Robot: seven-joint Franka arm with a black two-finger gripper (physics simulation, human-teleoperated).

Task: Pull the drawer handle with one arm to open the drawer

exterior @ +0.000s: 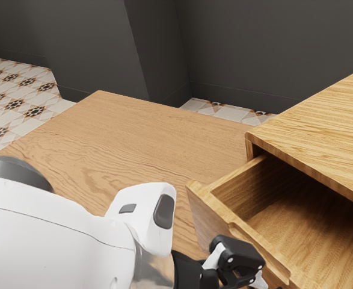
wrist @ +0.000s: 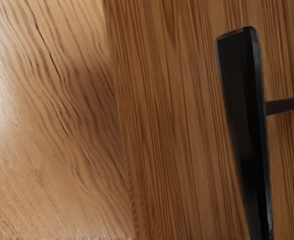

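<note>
Wood drawer [exterior: 207, 212], likely heavy: hold its rigid black handle [wrist: 244, 135] mid-bar. Whether your gripper [exterior: 239, 266] is closed, you can't tell.

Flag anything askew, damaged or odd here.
Nothing stands out. The drawer sits pulled out, square to its cabinet, and the handle looks straight and whole.
</note>
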